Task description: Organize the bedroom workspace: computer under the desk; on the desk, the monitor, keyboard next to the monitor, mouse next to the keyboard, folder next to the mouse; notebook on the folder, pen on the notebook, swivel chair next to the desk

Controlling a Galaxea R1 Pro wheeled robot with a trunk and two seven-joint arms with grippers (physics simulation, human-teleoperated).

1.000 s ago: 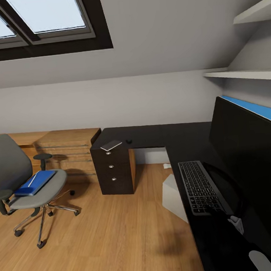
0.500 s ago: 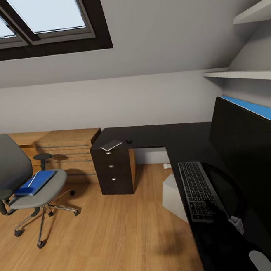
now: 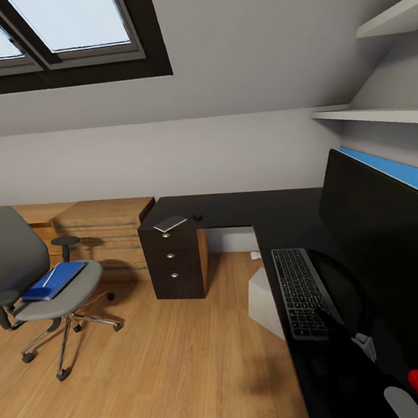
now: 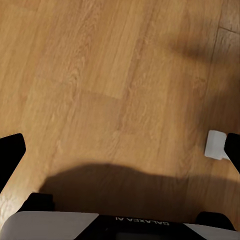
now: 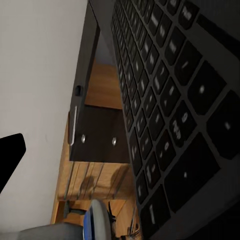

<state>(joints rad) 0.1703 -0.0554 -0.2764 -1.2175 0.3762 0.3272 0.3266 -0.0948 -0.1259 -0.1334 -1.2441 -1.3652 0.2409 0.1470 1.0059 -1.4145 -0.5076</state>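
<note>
Black monitor (image 3: pixel 391 242) — rt edge cut off

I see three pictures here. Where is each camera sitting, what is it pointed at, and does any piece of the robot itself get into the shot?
Head view: on the robot's head, looking forward and down over the black desk, keyboard, monitor and swivel chair; a black-and-grey robot part shows at the lower corner.
Left wrist view: on the left arm, facing the wooden floor; dark fingertips and the grey wrist body show.
Right wrist view: on the right arm, close over the keyboard; one dark fingertip shows.
Shared: head and right wrist views both show the keyboard and the desk's drawer unit.
</note>
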